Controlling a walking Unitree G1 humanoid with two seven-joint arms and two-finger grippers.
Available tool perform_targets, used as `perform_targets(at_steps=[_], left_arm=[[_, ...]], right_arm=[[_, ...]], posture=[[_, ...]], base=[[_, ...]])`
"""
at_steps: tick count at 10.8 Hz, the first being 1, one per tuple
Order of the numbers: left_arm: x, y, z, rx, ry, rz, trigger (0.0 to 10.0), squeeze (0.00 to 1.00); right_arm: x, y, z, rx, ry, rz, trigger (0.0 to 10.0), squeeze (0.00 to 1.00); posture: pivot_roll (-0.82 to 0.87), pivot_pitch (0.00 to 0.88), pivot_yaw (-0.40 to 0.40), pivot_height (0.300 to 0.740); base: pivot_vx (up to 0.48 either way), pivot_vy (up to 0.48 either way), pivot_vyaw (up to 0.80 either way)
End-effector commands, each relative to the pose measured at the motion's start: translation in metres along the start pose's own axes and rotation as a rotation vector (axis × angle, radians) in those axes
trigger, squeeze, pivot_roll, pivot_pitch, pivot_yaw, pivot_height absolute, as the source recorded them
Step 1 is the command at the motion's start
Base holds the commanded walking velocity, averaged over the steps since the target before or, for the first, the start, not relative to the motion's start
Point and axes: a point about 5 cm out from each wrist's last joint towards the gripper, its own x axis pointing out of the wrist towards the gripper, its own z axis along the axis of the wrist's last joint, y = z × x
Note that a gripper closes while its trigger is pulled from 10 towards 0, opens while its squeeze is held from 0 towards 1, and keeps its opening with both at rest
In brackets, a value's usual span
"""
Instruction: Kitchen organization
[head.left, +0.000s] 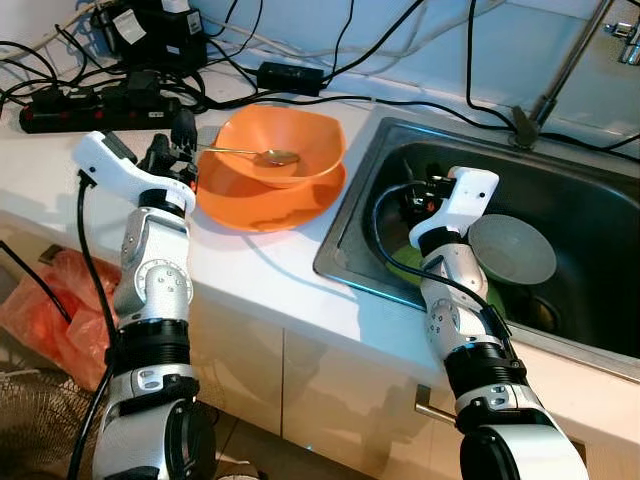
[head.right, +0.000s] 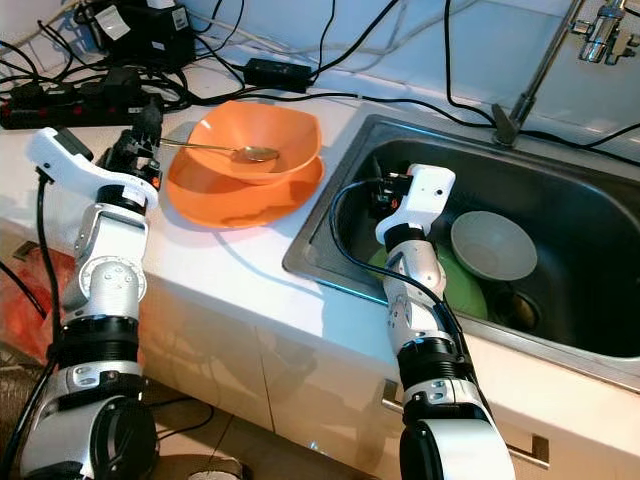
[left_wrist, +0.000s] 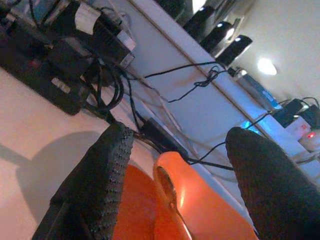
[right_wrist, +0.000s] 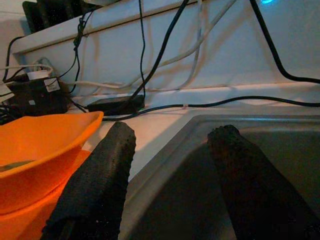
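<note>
An orange bowl (head.left: 285, 140) sits on an orange plate (head.left: 260, 205) on the white counter, with a metal spoon (head.left: 265, 155) lying in the bowl. My left gripper (head.left: 175, 140) is open just left of the plate's rim, its fingers (left_wrist: 100, 185) pointing at the bowl (left_wrist: 210, 205). In the steel sink (head.left: 360, 250) lie a grey bowl (head.left: 512, 248) and a green plate (head.left: 410, 268). My right gripper (head.left: 410, 195) hangs open and empty over the sink's left part, facing the sink's far-left corner and the orange bowl (right_wrist: 45, 140).
A black power strip (head.left: 90, 105), adapters and several cables lie along the back of the counter. The faucet (head.left: 560, 70) rises behind the sink. An orange plastic bag (head.left: 50, 310) hangs from a cabinet handle to the left, below the counter edge.
</note>
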Motion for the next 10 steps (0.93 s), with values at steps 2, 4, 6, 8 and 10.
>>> perform_targets(at_steps=[2, 4, 6, 8, 10], left_arm=[[0.005, -0.009, -0.012, -0.009, 0.054, -0.002, 10.0, 0.0], [0.006, -0.011, -0.024, -0.006, 0.107, 0.017, 10.0, 0.0], [0.008, -0.017, -0.027, -0.011, 0.121, 0.018, 10.0, 0.0], [0.01, -0.018, -0.028, -0.015, 0.12, 0.029, 8.1, 0.0], [0.012, -0.018, -0.026, -0.016, 0.112, 0.036, 4.4, 0.0]], right_arm=[[0.0, -0.003, 0.001, 0.004, -0.006, -0.011, 10.0, 0.0], [0.0, -0.003, 0.002, 0.004, -0.007, -0.012, 10.0, 0.0], [0.0, -0.002, 0.002, 0.005, -0.009, -0.011, 10.0, 0.0], [0.0, -0.002, 0.002, 0.005, -0.01, -0.013, 10.0, 0.0], [0.0, -0.003, 0.002, 0.004, -0.008, -0.011, 10.0, 0.0]], posture=[[0.22, 0.057, -0.038, 0.74], [0.22, 0.055, -0.037, 0.74], [0.21, 0.054, -0.035, 0.74], [0.21, 0.054, -0.035, 0.74], [0.21, 0.054, -0.037, 0.74]], base=[[0.0, 0.0, 0.0], [0.0, 0.0, 0.0], [0.0, 0.0, 0.0], [0.0, 0.0, 0.0], [0.0, 0.0, 0.0]])
